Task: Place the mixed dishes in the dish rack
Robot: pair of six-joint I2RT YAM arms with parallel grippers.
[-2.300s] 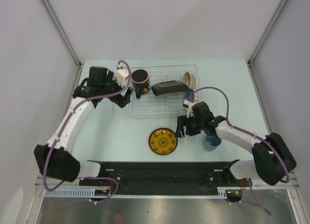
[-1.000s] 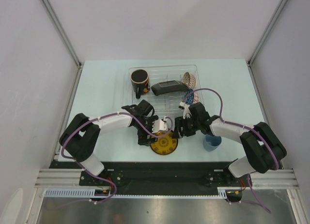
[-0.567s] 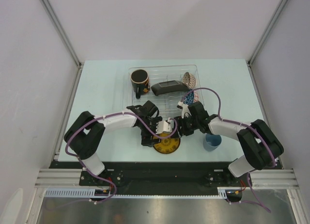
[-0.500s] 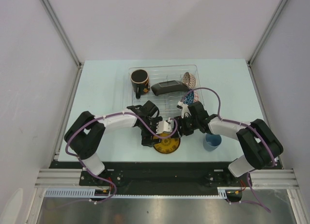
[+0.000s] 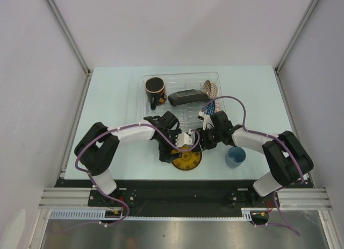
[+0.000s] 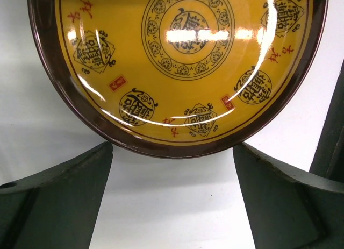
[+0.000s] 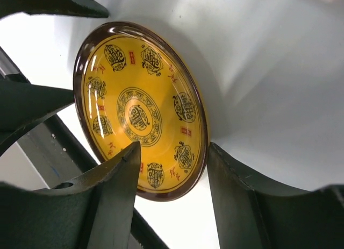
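Two pincers meet at one dish, the saucer [image 5: 186,158]. We see it as yellow-brown with a dark rim, printed with black and red characters around a central medallion. It lies on the pale tabletop [image 5: 113,109], close to the near edge and about halfway across, just near of the rack [image 5: 166,117].

From the left comes the left pincer [image 6: 173,147]. It is spread wide, with one dark finger on each side of the saucer's rim. In its own wrist view we see bare tabletop between the fingers, and neither finger appears to touch the dish.

From the right comes the right pincer [image 7: 173,146]. It is partly open, narrower than the left one, and its fingers straddle the saucer's edge. One finger lies over the yellow face and the other sits just outside the rim. We cannot tell whether either finger presses on the dish. The saucer is not lifted.

Four dishes already sit in the clear rack at the far middle of the tabletop. The dark cup [image 5: 155,87] stands at the left end with its handle pointing toward us. Across the middle lies the black plate [image 5: 185,96]. On edge in the far right corner is the beige bowl [image 5: 210,89]. The blue bowl [image 5: 210,106] is at the near right corner, partly hidden behind the right pincer's wrist.

The light blue cup [image 5: 235,156] stands upright on the tabletop to the right of the saucer, apart from it and outside the rack.
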